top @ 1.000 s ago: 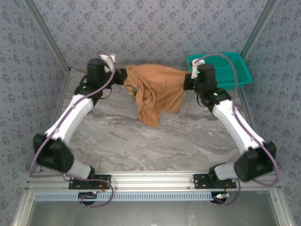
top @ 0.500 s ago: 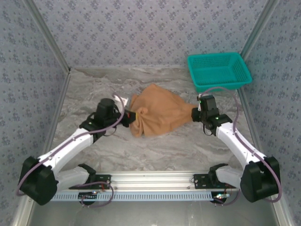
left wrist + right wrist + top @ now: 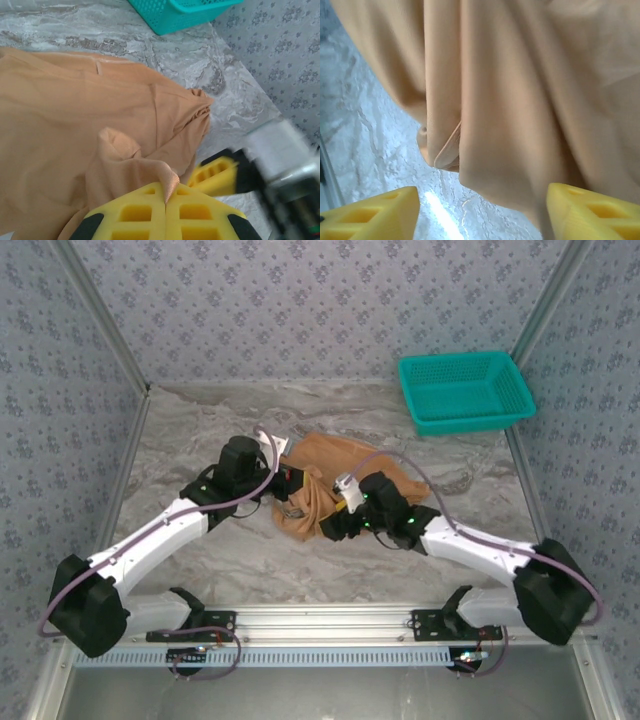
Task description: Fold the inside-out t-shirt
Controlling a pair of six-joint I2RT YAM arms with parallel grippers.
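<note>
The light brown, short-sleeved fabric t-shirt (image 3: 335,462) lies crumpled in a heap on the grey marbled table (image 3: 250,550). It is nearer the arm bases than the turquoise plastic mesh basket (image 3: 470,420), off to the basket's left and well apart from it. Both arms reach into the heap from opposite sides, meeting at the edge of the cloth farthest from the basket.

The left end effector (image 3: 165,197) has its yellow fingers (image 3: 135,215) pressed flat together. A small peak of the t-shirt's fabric is nipped in the seam between them. From that pinch the cloth rises in a short ridge and spreads toward the basket in broad, shallow folds. It ends in a rumpled corner, with bare table between that corner and the basket.

The right end effector (image 3: 482,195) stands with its jaws wide apart and grips nothing. Its yellow fingers (image 3: 375,215) sit at the two lower corners of the right wrist view. The cloth hangs in long vertical folds ahead of the gap, with a rolled hem edge dangling over bare table. The fabric runs down close against one finger, and I cannot tell whether it touches. In the left wrist view, one blurred finger of the right end effector lies just beside the left pinch, to its right.
</note>
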